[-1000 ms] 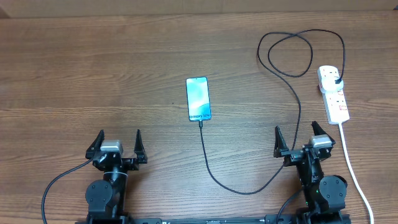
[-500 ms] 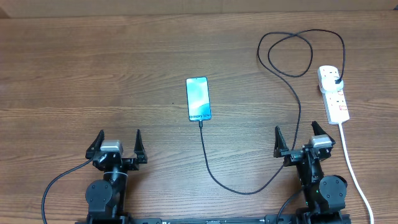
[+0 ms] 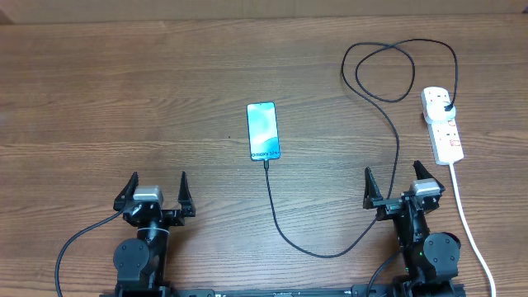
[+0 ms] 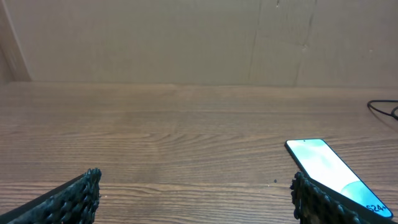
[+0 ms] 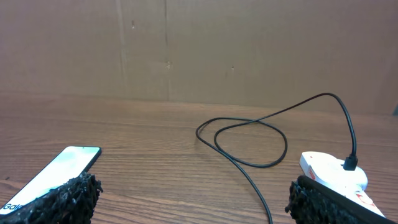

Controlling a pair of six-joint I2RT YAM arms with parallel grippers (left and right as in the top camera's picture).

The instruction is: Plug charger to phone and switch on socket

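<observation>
The wooden desk [image 3: 124, 99] carries everything flat and spread out, so from above nothing hides anything else. At its near edge the two arms sit folded low, well apart from most of the work, which reads as a resting pose rather than a reach. The left tool [image 3: 157, 180] is released, its fingers splayed wide with nothing between them. The right tool [image 3: 394, 173] is the same, spread and empty, though the cable runs close by it.

The socket [image 3: 442, 124] lies at the far right with its long axis pointing away from the robot. Its thick white cord [image 3: 466, 223] trails past the right arm toward the near edge. That places it on the right arm's side, the natural one for pressing a switch. The charger [image 3: 398, 140] is the long black cable. It loops loosely beyond the socket, drops down beside the right arm, curves between the arms and climbs to the phone. There is slack all along it, so nothing tugs at either end.

The phone [image 3: 263, 132] lies face up near the middle of the desk, screen lit pale blue, lower edge toward the robot. The connector tip [image 3: 266, 164] meets that edge and looks seated. The black plug [image 3: 446, 108] sits in the socket's far outlet. The red switches [image 3: 446, 128] are too small to tell on from off, so I judge that step unconfirmed
</observation>
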